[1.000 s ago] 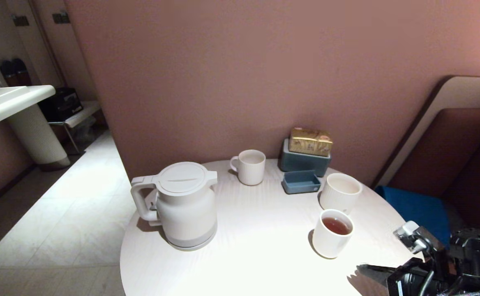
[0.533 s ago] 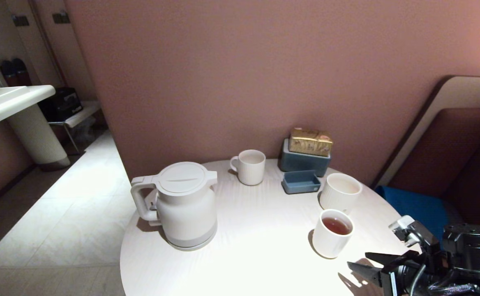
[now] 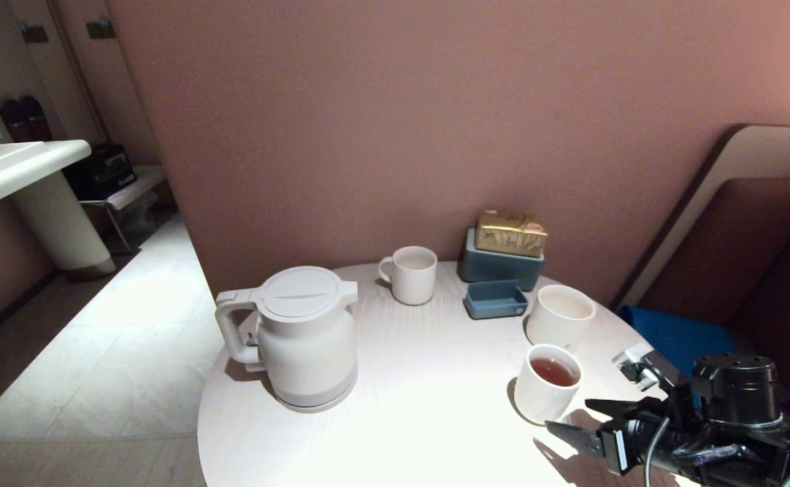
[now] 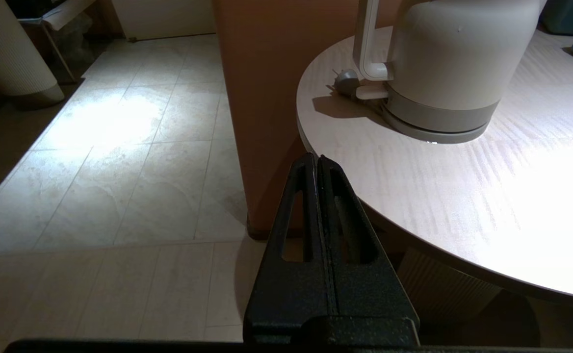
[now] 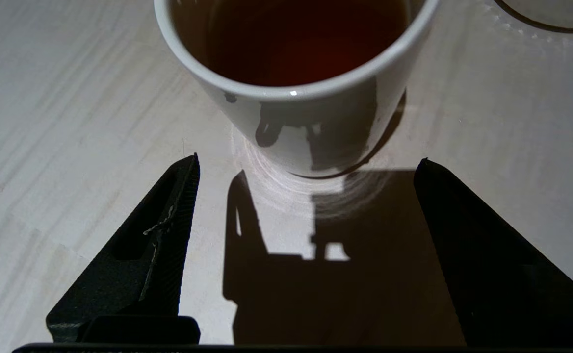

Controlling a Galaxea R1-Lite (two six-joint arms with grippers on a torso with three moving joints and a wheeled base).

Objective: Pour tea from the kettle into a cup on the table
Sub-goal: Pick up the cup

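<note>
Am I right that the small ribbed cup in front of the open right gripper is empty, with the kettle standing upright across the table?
Not quite. The cup holds reddish-brown tea, as the right wrist view shows. The right gripper is open, and the kettle stands upright across the table.

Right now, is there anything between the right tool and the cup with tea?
Nothing: in the right wrist view only bare table and shadow lie between the open right tool and the cup.

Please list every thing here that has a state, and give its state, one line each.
kettle: upright, lid shut, on the table
cup: upright, holds tea
wider ribbed cup: upright
mug: upright
small blue tray: empty
right gripper: open, beside the cup, not touching
left gripper: shut, off the table's edge
</note>
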